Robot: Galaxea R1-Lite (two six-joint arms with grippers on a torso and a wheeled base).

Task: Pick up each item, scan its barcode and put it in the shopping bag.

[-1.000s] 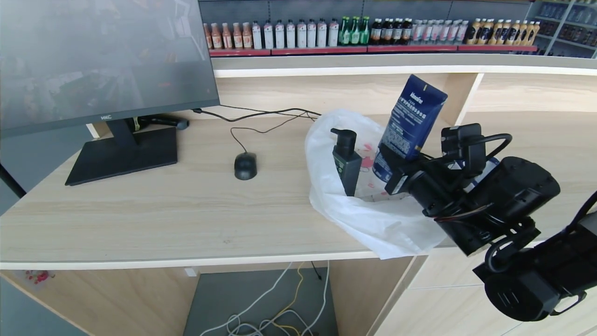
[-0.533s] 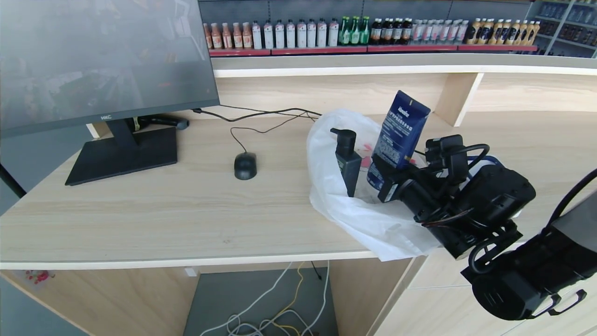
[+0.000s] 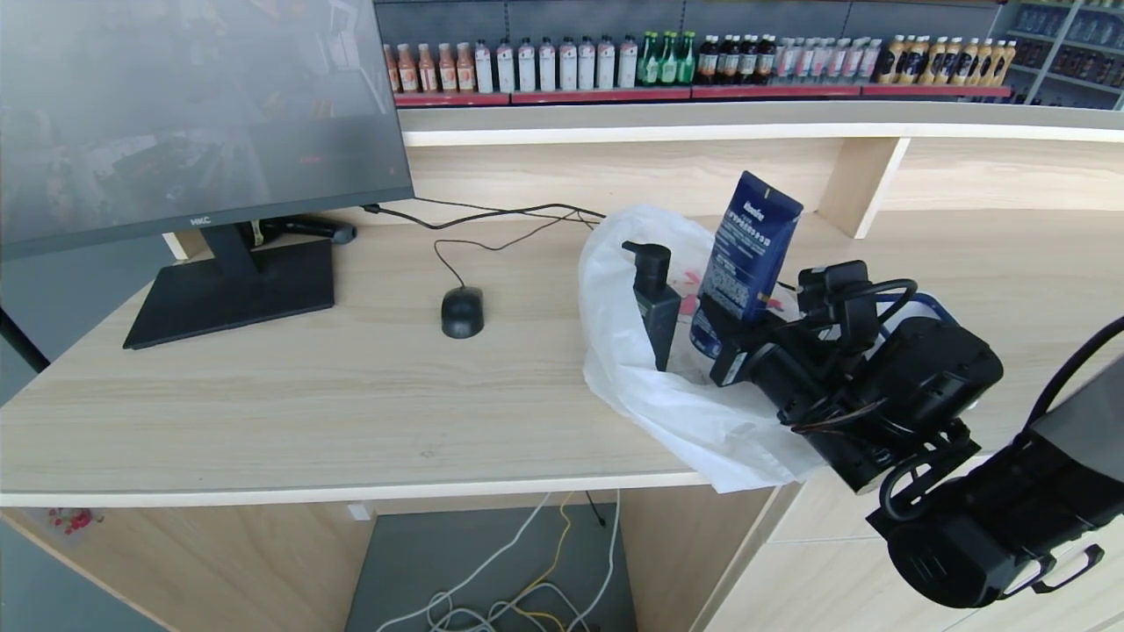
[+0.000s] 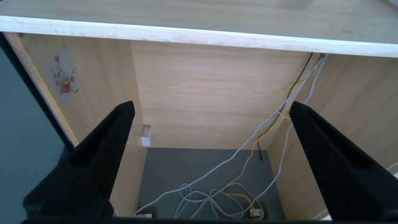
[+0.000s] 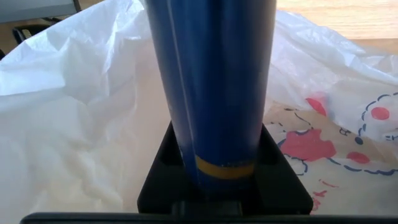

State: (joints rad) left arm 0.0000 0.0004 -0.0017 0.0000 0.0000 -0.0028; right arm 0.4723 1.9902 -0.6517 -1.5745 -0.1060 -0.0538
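right gripper (image 3: 736,341) clamped low on blue tube (image 3: 748,246), centre right | likely light, squashy, slick: hold near stiffer base end | left gripper (image 4: 211,109) apart

A long light wood-grain counter (image 3: 263,412) runs across the room, with a raised wooden back ledge (image 3: 615,167) in the same finish; behind it a red-edged store shelf (image 3: 615,93) carries a row of drink bottles (image 3: 562,63) against a dark grey wall panel (image 3: 615,17); more blue-grey shelving (image 3: 1062,53) stands at the far right; under the counter, a grey floor (image 3: 421,562) holds loose white and yellow cables (image 3: 518,597); the light is even.
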